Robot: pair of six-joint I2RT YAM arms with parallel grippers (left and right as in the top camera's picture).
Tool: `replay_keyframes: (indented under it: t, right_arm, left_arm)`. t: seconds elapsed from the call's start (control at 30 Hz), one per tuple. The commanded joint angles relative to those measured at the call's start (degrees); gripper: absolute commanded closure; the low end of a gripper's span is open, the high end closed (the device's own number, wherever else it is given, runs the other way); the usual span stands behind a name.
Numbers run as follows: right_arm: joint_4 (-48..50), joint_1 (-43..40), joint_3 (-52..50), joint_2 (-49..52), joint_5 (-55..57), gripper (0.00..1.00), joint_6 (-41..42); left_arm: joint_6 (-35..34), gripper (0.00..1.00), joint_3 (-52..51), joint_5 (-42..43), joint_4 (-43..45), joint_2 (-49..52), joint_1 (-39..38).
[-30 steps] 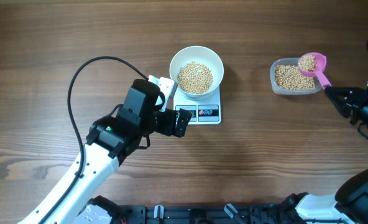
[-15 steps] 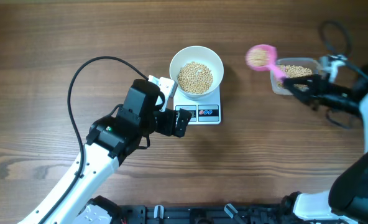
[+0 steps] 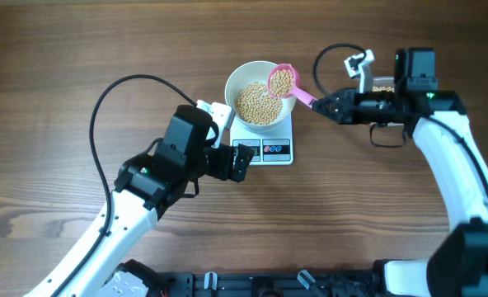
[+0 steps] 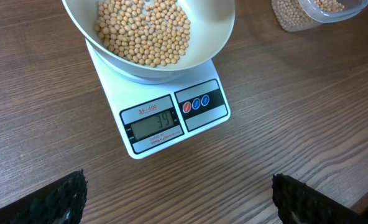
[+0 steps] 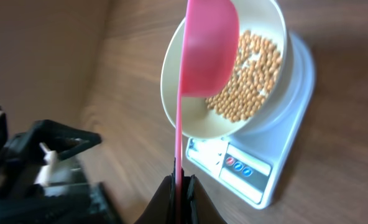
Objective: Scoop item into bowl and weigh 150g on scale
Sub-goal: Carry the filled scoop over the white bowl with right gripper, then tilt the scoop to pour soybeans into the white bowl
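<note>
You worked at a robot lab bench: wood-grain table (image 3: 46,49), black cable (image 3: 137,77) looping behind the jaws of the left gripper (image 3: 244,162), mounting rail (image 3: 252,280) at the front edge.

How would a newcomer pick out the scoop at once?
Find the white scale at centre with the white bowl on it. Over the bowl's right rim hangs the scoop, held by the right gripper: the only pink thing there, full of beans.

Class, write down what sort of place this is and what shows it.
Likely a robotics lab bench, not a home kitchen: a left arm and right arm work at a wooden table, weighing beans in a bowl on a scale.
</note>
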Motion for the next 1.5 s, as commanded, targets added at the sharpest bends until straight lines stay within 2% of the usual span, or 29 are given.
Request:
replay_keyframes:
  t: [0.0,0.27,0.47,0.63,0.77,0.93,1.23,1.47]
  right_arm:
    - [2.6,4.3,0.8,-5.7,12.3,0.95,1.3]
    - [6.6,13.2,0.8,-7.4,32.0,0.96,0.2]
    - [7.1,18.5,0.8,-7.4,42.4,0.96,-5.3]
    - [8.8,20.5,0.8,-7.4,43.6,0.96,-5.5]
    - [9.6,22.4,0.8,-7.4,45.1,0.95,-10.6]
    - [10.3,24.2,0.8,-7.4,50.4,0.96,-11.6]
    - [10.0,26.5,0.8,-7.4,59.1,0.95,-19.2]
    - [10.3,29.6,0.8,-7.4,60.5,0.95,-24.2]
  left_arm:
    - [1.1,0.00,-0.1,-0.8,0.0,0.3,-0.2]
    - [1.1,0.00,-0.1,-0.8,0.0,0.3,-0.2]
    - [1.1,0.00,-0.1,-0.8,0.0,0.3,-0.2]
    - [1.1,0.00,-0.1,-0.8,0.0,0.3,-0.2]
    - [1.1,0.00,-0.1,-0.8,0.0,0.3,-0.2]
    - [1.1,0.00,-0.1,-0.8,0.0,0.3,-0.2]
    - [1.1,0.00,-0.1,-0.8,0.0,0.3,-0.2]
    - [1.1,0.00,-0.1,-0.8,0.0,0.3,-0.2]
